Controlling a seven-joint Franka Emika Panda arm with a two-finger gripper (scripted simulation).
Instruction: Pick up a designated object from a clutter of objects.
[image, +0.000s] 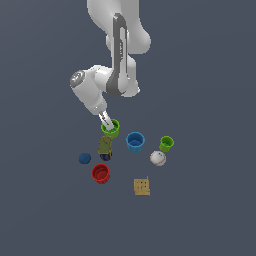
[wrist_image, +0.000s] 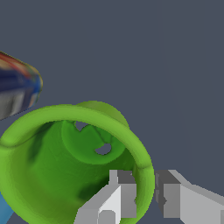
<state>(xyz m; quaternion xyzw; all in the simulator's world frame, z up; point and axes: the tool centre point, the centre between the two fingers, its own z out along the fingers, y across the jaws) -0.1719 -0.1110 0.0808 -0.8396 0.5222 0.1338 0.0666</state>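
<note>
Dark grey floor; gripper fingers straddling larger green cup rim, not visibly clamped; thin wall could slip or tip toward olive can.
</note>
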